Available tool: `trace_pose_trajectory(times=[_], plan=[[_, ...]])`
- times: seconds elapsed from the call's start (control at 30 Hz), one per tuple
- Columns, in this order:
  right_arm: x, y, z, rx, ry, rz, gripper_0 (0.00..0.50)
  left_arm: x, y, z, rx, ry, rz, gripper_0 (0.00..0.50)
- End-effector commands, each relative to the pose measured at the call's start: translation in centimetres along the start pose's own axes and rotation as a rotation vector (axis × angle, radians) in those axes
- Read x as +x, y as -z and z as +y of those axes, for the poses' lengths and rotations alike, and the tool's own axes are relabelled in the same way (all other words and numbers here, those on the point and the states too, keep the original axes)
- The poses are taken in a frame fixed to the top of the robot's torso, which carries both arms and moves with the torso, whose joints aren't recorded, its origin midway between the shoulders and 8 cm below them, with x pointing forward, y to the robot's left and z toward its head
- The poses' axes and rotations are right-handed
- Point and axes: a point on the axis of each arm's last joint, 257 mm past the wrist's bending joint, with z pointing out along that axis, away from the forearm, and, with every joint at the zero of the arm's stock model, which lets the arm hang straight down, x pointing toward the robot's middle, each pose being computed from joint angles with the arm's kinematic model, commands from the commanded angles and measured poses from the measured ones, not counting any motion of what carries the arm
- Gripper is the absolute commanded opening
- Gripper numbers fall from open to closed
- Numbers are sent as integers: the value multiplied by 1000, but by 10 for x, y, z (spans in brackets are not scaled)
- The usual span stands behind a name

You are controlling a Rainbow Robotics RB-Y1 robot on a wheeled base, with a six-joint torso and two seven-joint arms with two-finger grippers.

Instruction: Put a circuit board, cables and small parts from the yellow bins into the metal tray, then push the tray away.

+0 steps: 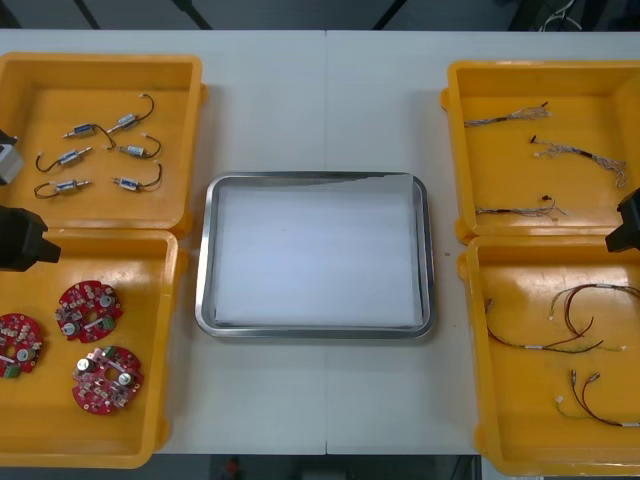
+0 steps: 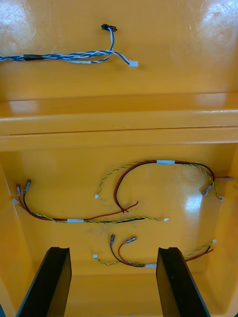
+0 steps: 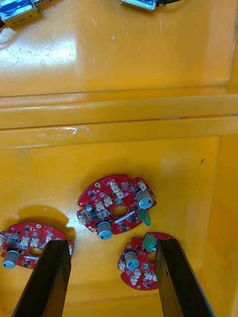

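While its fingers stand wide apart holding nothing, the left gripper (image 3: 111,285) hangs over a yellow bin (image 3: 188,168), three round red circuit boards (image 3: 116,209) lying beneath and just beyond its fingertips; the right gripper (image 2: 114,285), equally open, hovers above red and yellow cables (image 2: 148,171) in the right-hand bin (image 2: 54,158); the metal tray (image 1: 204,260) sits between the bins, white inside

**Light desk: four bins and one tray**

The light desk (image 1: 300,100) has a thin seam running from its far edge to its near edge. A metal tray (image 1: 203,262), white inside, lies at the middle with bare desk all round it. The far-left bin (image 1: 100,60) and near-left bin (image 1: 168,350), both yellow, sit edge to edge along the left side. The far-right bin (image 1: 456,150) and near-right bin (image 1: 478,350) do the same along the right, and the near bins reach the near edge.
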Motion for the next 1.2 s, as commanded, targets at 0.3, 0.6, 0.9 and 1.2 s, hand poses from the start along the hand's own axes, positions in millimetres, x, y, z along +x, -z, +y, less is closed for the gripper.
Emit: trace_pose_trajectory(times=[0.3,0.6,0.9,1.2], plan=[[-5,12,-11,31,-51,-32,500,5,5,13,-40,64,17,500],[-5,12,-11,31,-51,-32,500,5,5,13,-40,64,17,500],[-5,12,-11,31,-51,-32,500,5,5,13,-40,64,17,500],[-5,12,-11,31,-51,-32,500,5,5,13,-40,64,17,500]])
